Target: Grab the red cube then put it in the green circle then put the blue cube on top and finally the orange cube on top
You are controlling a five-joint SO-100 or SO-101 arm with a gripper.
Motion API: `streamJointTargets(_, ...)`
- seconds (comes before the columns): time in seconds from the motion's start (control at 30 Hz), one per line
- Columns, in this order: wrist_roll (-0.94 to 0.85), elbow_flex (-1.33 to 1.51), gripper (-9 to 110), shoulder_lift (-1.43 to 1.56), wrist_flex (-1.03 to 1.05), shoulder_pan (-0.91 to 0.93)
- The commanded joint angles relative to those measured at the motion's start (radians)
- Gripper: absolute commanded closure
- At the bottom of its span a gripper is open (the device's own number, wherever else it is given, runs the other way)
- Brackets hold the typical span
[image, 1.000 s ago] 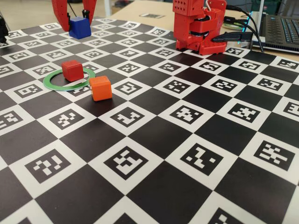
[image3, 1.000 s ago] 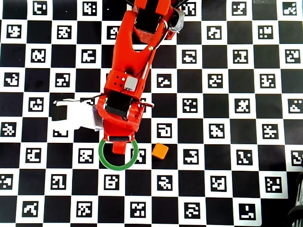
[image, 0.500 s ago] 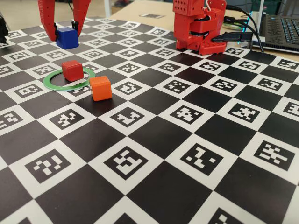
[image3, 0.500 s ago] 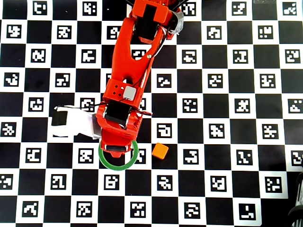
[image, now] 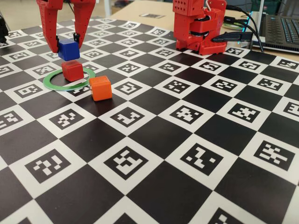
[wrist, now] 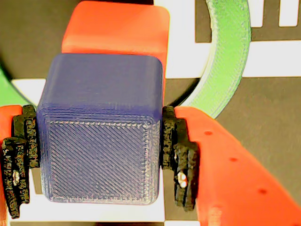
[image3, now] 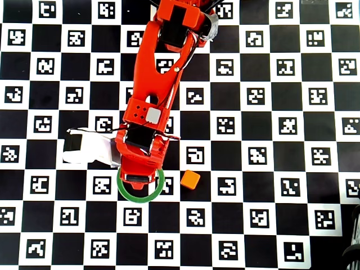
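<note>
My red gripper [image: 66, 43] is shut on the blue cube [image: 68, 49] and holds it just above the red cube [image: 72, 70]. The red cube sits inside the green circle [image: 51, 84], toward its far side. In the wrist view the blue cube [wrist: 101, 134] fills the space between the black pads [wrist: 181, 155], with the red cube [wrist: 117, 28] below it and part of the green circle [wrist: 225, 61] at the upper right. The orange cube [image: 100, 88] sits on the board just right of the circle. In the overhead view the arm hides both held and red cubes; the green circle [image3: 125, 193] and the orange cube [image3: 190, 179] show.
The board [image: 154, 140] is a black-and-white checker mat with printed markers. The arm's red base [image: 198, 25] stands at the back, with cables and a laptop [image: 280, 28] to its right. A white camera mount [image3: 84, 149] juts left of the wrist.
</note>
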Motion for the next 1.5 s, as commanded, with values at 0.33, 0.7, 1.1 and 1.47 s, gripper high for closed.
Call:
streamJointTargets(0.33,0.014,0.044,96,0.052,-0.063,0.000)
streamJointTargets(0.7,0.034,0.008,60,0.091,-0.003,0.005)
streamJointTargets(1.1,0.101,-0.316,58,0.207,0.350,-0.074)
streamJointTargets(1.47,0.181,-0.402,58,0.218,0.488,-0.290)
